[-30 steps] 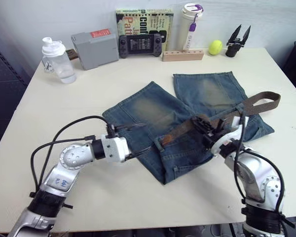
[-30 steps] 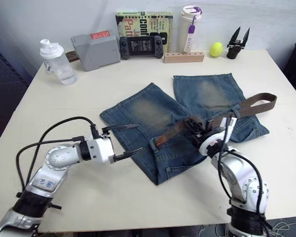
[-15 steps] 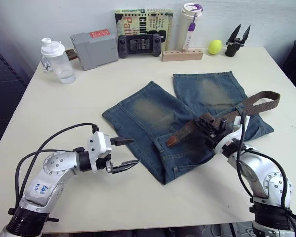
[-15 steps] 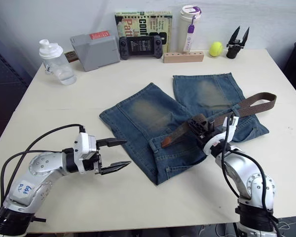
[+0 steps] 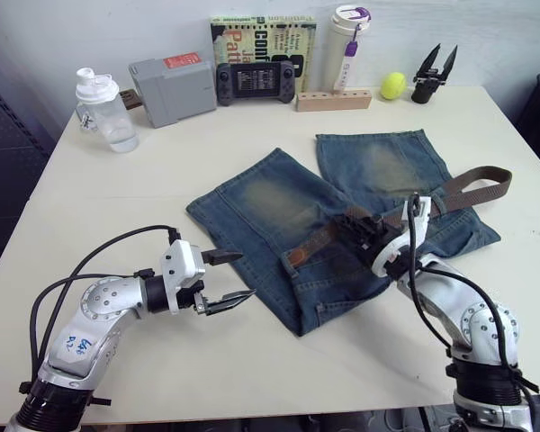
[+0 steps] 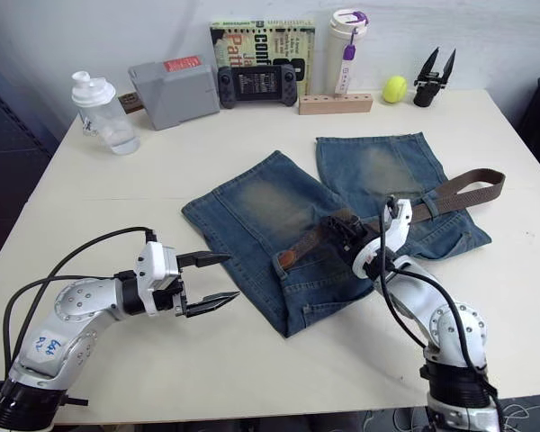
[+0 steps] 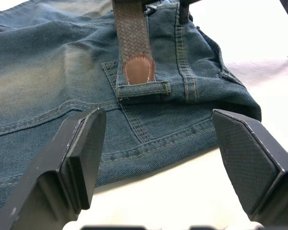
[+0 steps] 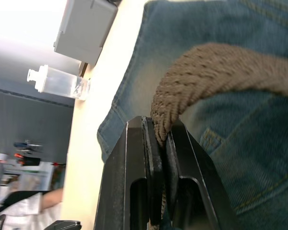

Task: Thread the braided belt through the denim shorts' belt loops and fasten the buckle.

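The denim shorts [image 5: 342, 225] lie flat mid-table, waistband toward me. The braided belt [image 5: 468, 184] runs across them from the right. Its brown leather tip [image 7: 138, 70] rests just above one of the belt loops [image 7: 143, 89], which lies crosswise on the waistband. My right gripper [image 5: 353, 227] is shut on the belt a short way behind the tip, the weave pinched between its fingers [image 8: 134, 158]. My left gripper [image 5: 225, 279] hovers open over the table, left of the waistband, pointing at the tip. The buckle is hidden.
Along the table's back edge stand a clear bottle [image 5: 103, 110], a grey box [image 5: 173, 88], a game console [image 5: 256, 83], a book [image 5: 263, 36], a white tumbler [image 5: 346, 45], a wooden block [image 5: 333, 99], a yellow ball [image 5: 393, 85] and a black tool [image 5: 432, 74].
My left gripper drew back left off the shorts' edge a second ago and has held still since. My right gripper has moved the belt tip slightly leftward near the loop.
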Motion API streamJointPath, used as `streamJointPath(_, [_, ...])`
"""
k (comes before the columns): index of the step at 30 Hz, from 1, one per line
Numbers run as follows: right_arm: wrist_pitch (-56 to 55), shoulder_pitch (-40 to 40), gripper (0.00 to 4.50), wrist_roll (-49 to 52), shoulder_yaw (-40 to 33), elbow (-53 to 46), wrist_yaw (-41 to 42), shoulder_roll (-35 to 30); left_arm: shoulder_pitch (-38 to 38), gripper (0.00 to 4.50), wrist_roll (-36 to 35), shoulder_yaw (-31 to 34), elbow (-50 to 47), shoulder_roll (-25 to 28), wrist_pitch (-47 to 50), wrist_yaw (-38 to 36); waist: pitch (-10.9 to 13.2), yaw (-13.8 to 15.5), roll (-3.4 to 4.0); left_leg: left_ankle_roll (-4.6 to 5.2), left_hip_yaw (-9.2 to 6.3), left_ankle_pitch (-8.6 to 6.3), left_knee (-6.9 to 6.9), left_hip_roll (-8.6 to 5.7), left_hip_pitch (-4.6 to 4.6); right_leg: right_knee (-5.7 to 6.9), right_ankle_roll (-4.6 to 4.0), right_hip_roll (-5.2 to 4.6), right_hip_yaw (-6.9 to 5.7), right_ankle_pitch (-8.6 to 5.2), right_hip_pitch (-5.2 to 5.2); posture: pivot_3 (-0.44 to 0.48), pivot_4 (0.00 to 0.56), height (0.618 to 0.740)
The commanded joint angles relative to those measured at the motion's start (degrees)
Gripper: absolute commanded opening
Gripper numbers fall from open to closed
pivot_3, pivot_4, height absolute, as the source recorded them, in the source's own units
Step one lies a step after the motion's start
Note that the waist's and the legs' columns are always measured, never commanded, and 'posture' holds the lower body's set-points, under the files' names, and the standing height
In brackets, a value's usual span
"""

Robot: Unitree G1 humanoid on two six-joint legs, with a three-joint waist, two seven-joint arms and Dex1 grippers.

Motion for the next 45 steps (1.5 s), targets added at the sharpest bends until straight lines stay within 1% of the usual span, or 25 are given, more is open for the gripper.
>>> streamJointPath(1, [2.0,-0.8,0.0,-3.4,1.8,-3.7,1.8,-1.6,0.1,3.85,0.7,1.1,-2.6,-0.4,-0.6,0.2,0.0,0.0,0.0,0.0,0.01,0.0,0.0,0.0,0.0,0.0,0.0,0.0,-0.01,0.0,0.0,0.0,0.15,0.731])
streamJointPath(9, [3.7,0.9,0.0,-11.3,5.4,-4.9,4.4,-0.6,-0.6,3.85,1.7,1.3,-2.5,-1.1,-0.6,0.5,0.0,0.1,0.0,0.0,0.05,0.0,0.0,-0.01,-0.02,-0.01,-0.01,0.0,-0.01,0.0,-0.01,0.0,0.15,0.731])
streamJointPath(12, [4.1,1.9,0.0,-14.4,7.6,-5.2,5.3,1.3,-1.2,3.85,2.7,1.0,-1.9,-1.6,-1.3,0.9,0.0,0.0,0.0,0.0,0.05,0.0,-0.01,-0.01,-0.01,-0.01,-0.01,0.02,-0.02,0.0,-0.01,0.0,0.15,0.731])
streamJointPath(14, [4.7,3.3,0.0,-15.6,9.0,-4.2,5.5,3.1,-1.9,3.85,4.8,0.1,-0.6,-1.9,-3.3,0.7,0.0,0.0,0.0,-0.01,0.05,0.0,-0.02,-0.02,-0.02,-0.02,-0.01,0.04,-0.02,0.0,-0.01,0.0,0.15,0.731])
streamJointPath(18, [6.1,5.0,0.0,-17.0,9.8,-1.8,5.9,5.5,-3.2,3.85,12.6,-3.5,4.0,-1.6,-12.1,-1.4,0.0,0.0,0.0,-0.01,0.09,0.0,-0.01,-0.18,-0.02,-0.03,-0.01,0.05,-0.03,0.0,0.0,0.0,0.15,0.731])
streamJointPath(23, [7.8,5.3,0.0,-15.4,8.9,0.3,5.2,8.1,-5.5,3.85,22.2,-7.4,11.1,-0.9,-27.3,-2.9,0.0,0.0,-0.01,-0.03,0.09,-0.01,-0.02,-0.17,0.0,-0.02,-0.05,0.14,-0.05,-0.03,0.0,0.0,0.15,0.731])
streamJointPath(26, [8.4,5.0,0.0,-15.0,8.4,1.0,4.9,9.5,-6.7,3.85,29.7,-8.8,18.2,-0.7,-40.0,0.1,0.0,-0.1,-0.01,-0.04,0.11,-0.02,-0.04,-0.15,0.04,0.0,-0.09,0.15,-0.05,-0.05,0.0,0.0,0.15,0.731])
streamJointPath(28, [8.8,4.9,0.0,-15.0,8.2,1.2,4.8,10.3,-8.2,3.85,32.4,-8.4,21.4,-2.0,-46.0,3.4,-0.1,-0.2,-0.04,-0.05,0.13,-0.02,-0.07,-0.12,0.06,0.01,-0.13,0.16,-0.06,-0.07,0.0,0.0,0.15,0.731])
streamJointPath(33, [9.3,5.1,0.0,-14.9,8.0,0.7,4.0,12.2,-10.9,3.85,35.5,-8.1,26.6,-4.9,-54.1,9.0,-0.1,-0.2,-0.15,-0.05,0.1,-0.02,-0.05,-0.01,0.06,0.04,-0.14,0.09,-0.1,-0.07,0.01,0.0,0.15,0.731])
streamJointPath(39, [9.8,5.3,0.0,-15.3,7.8,0.1,3.6,13.5,-11.4,3.85,35.4,-8.3,28.4,-6.2,-56.5,11.5,-0.1,-0.3,-0.15,-0.05,0.1,-0.02,-0.08,0.03,0.08,0.06,-0.14,0.07,-0.19,-0.08,0.0,0.0,0.15,0.731])
streamJointPath(43, [10.1,5.1,0.0,-15.6,7.7,-0.1,3.6,13.9,-11.6,3.85,32.6,-7.8,27.6,-6.5,-54.0,10.9,-0.1,-0.3,-0.15,-0.05,0.09,-0.02,-0.08,0.07,0.08,0.07,-0.14,0.06,-0.19,-0.08,0.01,0.0,0.15,0.731])
streamJointPath(45, [10.1,5.0,0.0,-15.8,7.7,-0.1,3.7,14.0,-12.1,3.85,33.6,-7.7,28.1,-6.0,-54.7,11.2,-0.1,-0.3,-0.15,-0.05,0.08,-0.02,-0.08,0.07,0.08,0.07,-0.14,0.06,-0.19,-0.08,0.01,0.0,0.15,0.731])
